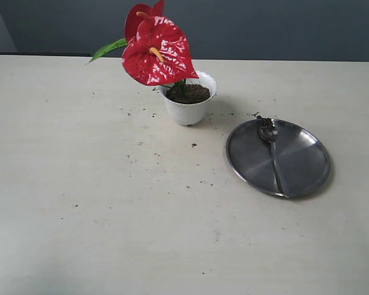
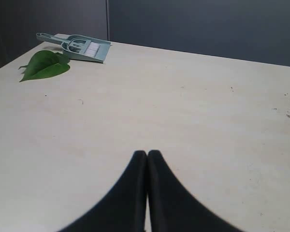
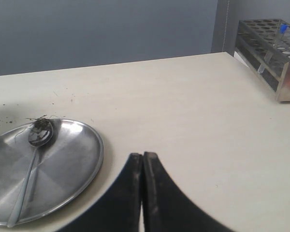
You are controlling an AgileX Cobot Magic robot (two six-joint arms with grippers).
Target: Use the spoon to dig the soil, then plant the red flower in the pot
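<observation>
The red flower (image 1: 157,52) stands upright in the white pot (image 1: 188,109), its stems going down into the dark soil (image 1: 189,93). The spoon (image 1: 273,153) lies on a round steel plate (image 1: 301,161), bowl toward the pot with soil crumbs stuck to it. The right wrist view shows the same spoon (image 3: 31,169) and the plate (image 3: 72,159) beside my right gripper (image 3: 143,155), which is shut and empty. My left gripper (image 2: 147,153) is shut over bare table with nothing in it. Neither gripper appears in the exterior view.
A grey dustpan with a brush (image 2: 82,47) and a loose green leaf (image 2: 43,65) lie at a far table corner in the left wrist view. A metal test-tube rack (image 3: 273,53) stands at the table edge in the right wrist view. Soil crumbs are scattered round the pot.
</observation>
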